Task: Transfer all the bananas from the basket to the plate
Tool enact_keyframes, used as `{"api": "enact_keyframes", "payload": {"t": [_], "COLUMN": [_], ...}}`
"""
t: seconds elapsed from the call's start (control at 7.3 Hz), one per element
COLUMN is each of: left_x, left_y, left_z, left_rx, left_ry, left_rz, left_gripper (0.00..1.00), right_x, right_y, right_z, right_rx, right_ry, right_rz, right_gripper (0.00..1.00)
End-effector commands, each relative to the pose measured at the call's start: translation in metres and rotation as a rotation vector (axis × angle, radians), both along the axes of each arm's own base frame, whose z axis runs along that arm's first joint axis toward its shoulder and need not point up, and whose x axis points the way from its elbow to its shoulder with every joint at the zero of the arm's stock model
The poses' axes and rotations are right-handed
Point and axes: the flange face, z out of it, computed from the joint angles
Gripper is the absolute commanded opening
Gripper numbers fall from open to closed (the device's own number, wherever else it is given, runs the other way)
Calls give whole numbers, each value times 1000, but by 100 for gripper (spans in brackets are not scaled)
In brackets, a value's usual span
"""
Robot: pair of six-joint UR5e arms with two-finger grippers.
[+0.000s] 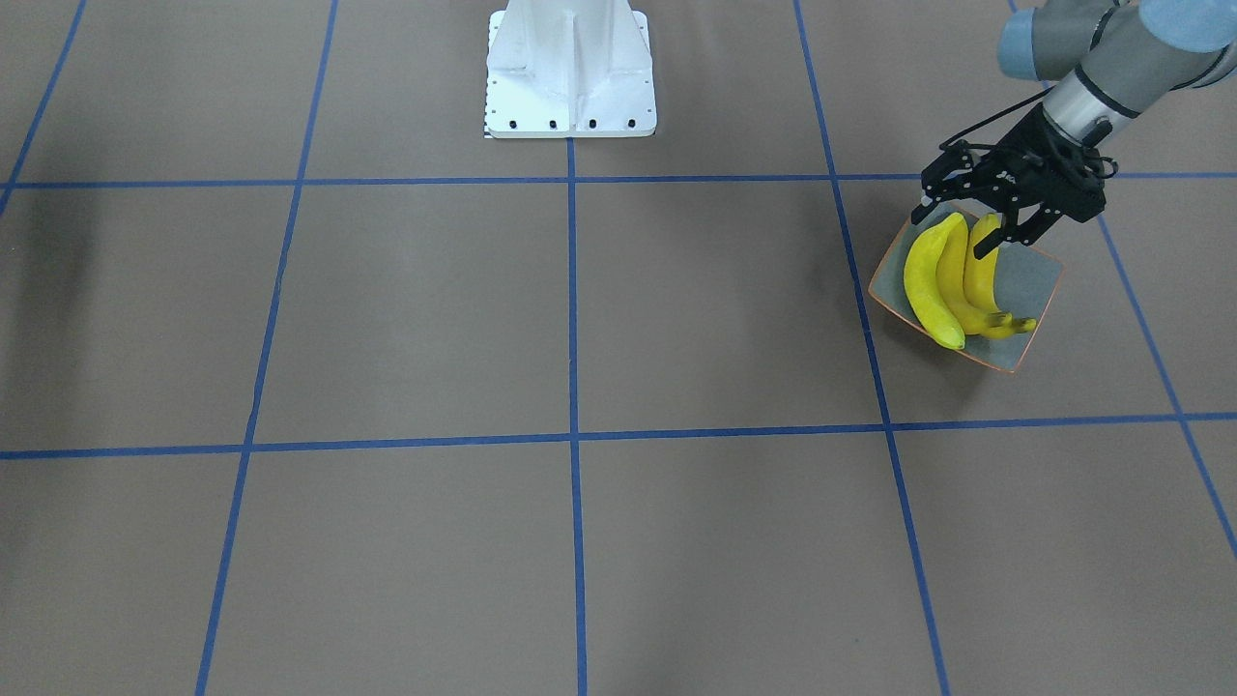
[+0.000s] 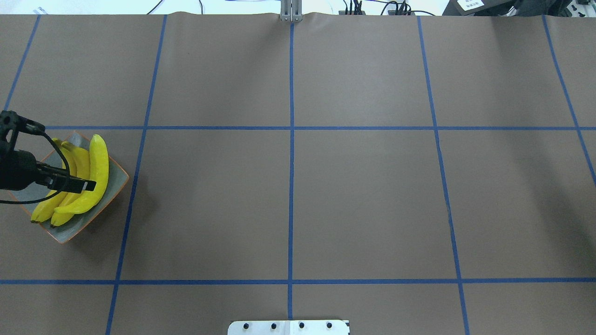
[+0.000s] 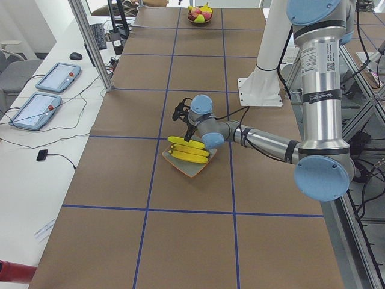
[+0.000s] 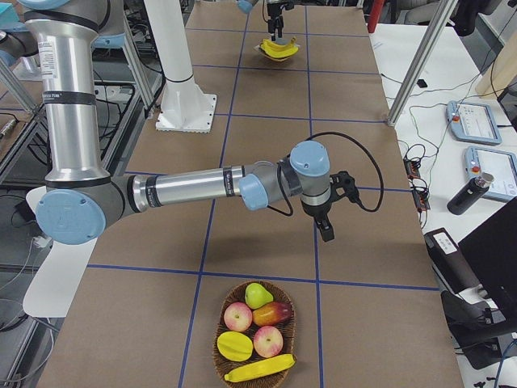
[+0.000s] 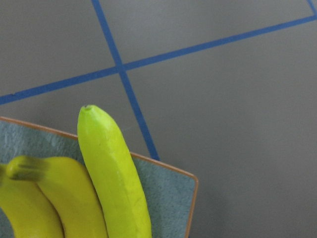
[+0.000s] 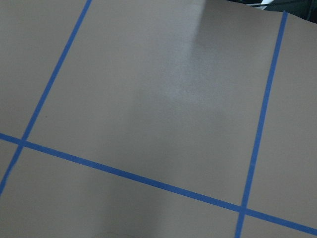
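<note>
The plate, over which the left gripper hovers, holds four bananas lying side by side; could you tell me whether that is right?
Not quite: the plate holds three bananas, not four, lying side by side, as the overhead exterior view shows. The left gripper does hover over it.

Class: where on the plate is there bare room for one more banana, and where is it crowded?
Bare grey strip between the bananas and the plate rim on the robot's left, partly under the left gripper. Other side crowded: three bananas side by side.
</note>
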Motion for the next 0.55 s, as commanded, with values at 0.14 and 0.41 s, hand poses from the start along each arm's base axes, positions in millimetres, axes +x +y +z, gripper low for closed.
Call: {"api": "enact_keyframes", "payload": {"t": [0.14, 0.41], "left_x": [-8, -7], "left_y": [-8, -10], "left_z": [-28, -33], "left_rx": [16, 26], "left_ry": [53, 58], "left_rz": [4, 1], "left_gripper": [100, 100], "right_x": [72, 106], "right_y": [23, 42], "right_z": [126, 184], "right_rx": [28, -23], "right_ry": [70, 70], "right_rz": [-143, -144], "right_gripper": [100, 100]}}
